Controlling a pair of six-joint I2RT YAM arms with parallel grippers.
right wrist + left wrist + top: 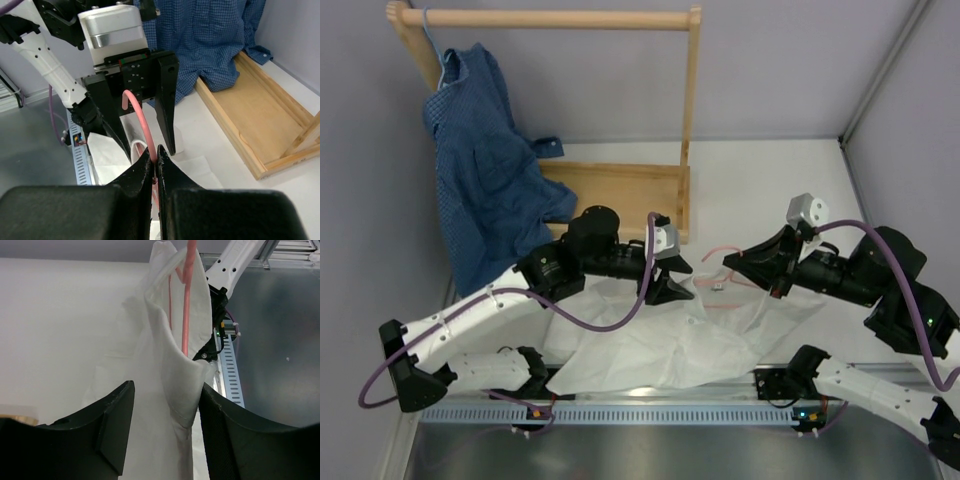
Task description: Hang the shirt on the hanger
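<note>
1. At far left, a blue checked shirt (485,170) hangs from the rail of a pale wooden rack (560,18) with a boxed base.
2. The left gripper (675,280) is high over the white table (770,180). Its black fingers stand apart on either side of a raised fold of cloth, and the wrist view shows that fold touching one finger only.
3. The thin, wrinkled white shirt (660,350) lies spread on the table between the two arms, with one part lifted.
4. The thin pink wire hanger (187,305) runs down inside that lifted fold.
5. The right gripper (156,152) is clamped tight on the pink wire hanger, just beside the other gripper.
</note>
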